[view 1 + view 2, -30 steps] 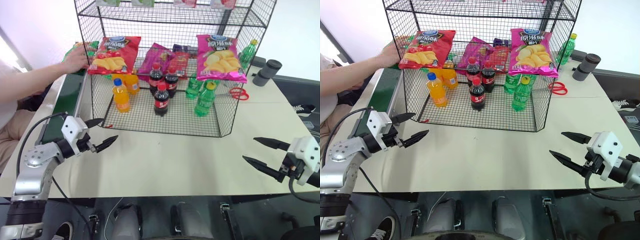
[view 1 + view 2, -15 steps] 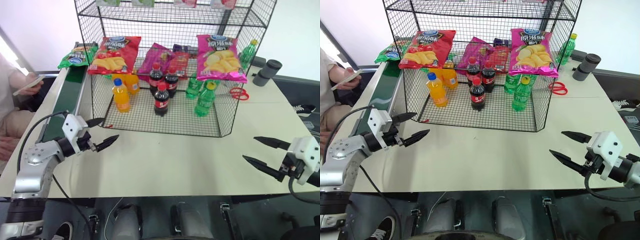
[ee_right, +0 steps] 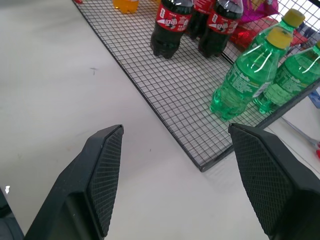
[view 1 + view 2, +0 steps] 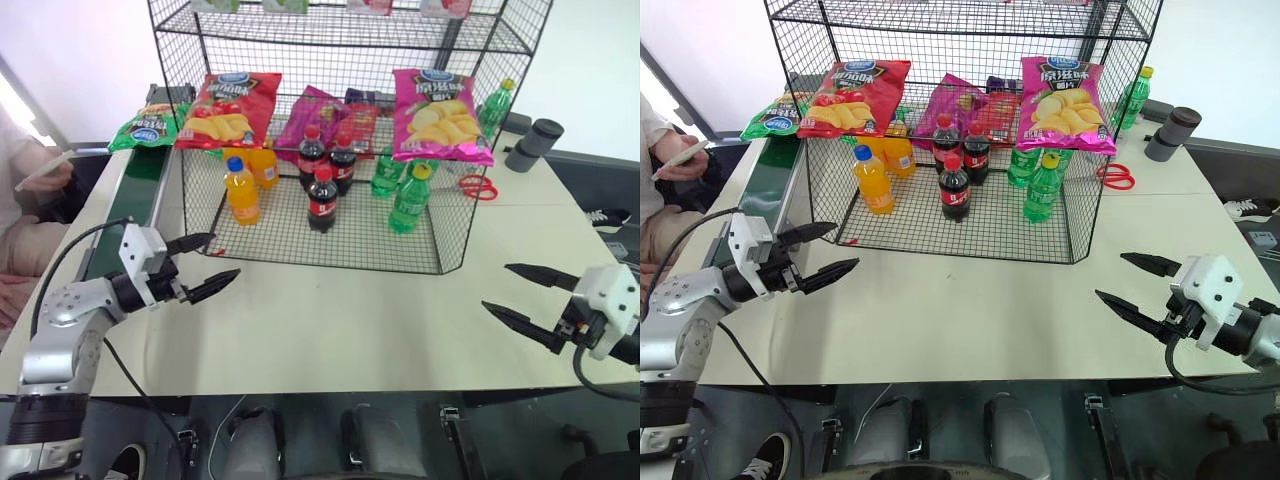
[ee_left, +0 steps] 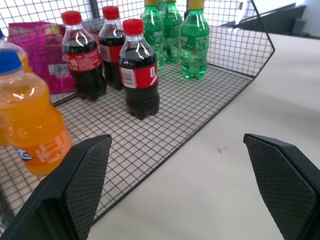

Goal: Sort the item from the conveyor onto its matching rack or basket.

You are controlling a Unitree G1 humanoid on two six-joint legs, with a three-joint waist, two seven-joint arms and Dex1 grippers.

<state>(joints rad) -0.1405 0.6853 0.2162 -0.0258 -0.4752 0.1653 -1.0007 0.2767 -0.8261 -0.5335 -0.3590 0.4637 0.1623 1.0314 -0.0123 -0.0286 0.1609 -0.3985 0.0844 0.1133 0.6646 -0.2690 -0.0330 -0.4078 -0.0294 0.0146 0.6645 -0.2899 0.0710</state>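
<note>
The green crisp bag [image 4: 148,124] lies at the far end of the conveyor [image 4: 135,195], along the table's [image 4: 330,330] left edge, just beside the rack's [image 4: 350,140] far left corner. Both the left gripper [image 4: 198,265] and the right gripper [image 4: 527,295] hover over the table's near edge, fingers spread wide and holding nothing. The bag is probably light, air-puffed, slick and easily crushed; pinching a crimped end seam or a flat corner looks safer than squeezing the middle.
</note>
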